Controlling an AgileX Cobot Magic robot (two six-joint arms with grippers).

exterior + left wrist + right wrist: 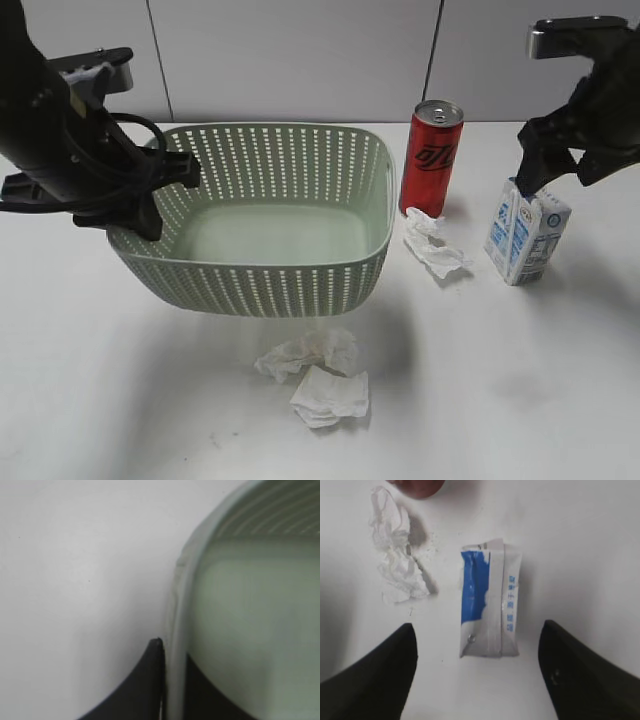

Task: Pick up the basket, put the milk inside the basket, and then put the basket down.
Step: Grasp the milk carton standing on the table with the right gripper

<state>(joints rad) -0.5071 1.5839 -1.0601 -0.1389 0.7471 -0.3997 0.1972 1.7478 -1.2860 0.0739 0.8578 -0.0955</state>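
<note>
The pale green basket (290, 215) is tilted, its left side raised off the white table. My left gripper (150, 195) is shut on the basket's left rim; in the left wrist view the rim (176, 630) runs between the two dark fingers (172, 680). The milk (525, 232), a white and blue carton, stands upright at the right. My right gripper (545, 165) hovers open just above it. In the right wrist view the milk (487, 605) lies ahead of and between the spread fingers (477, 652), untouched.
A tall red soda can (431, 155) stands between the basket and the milk. Crumpled white tissues lie by the can (432, 243) and in front of the basket (315, 375). A tissue (395, 560) shows left of the milk in the right wrist view.
</note>
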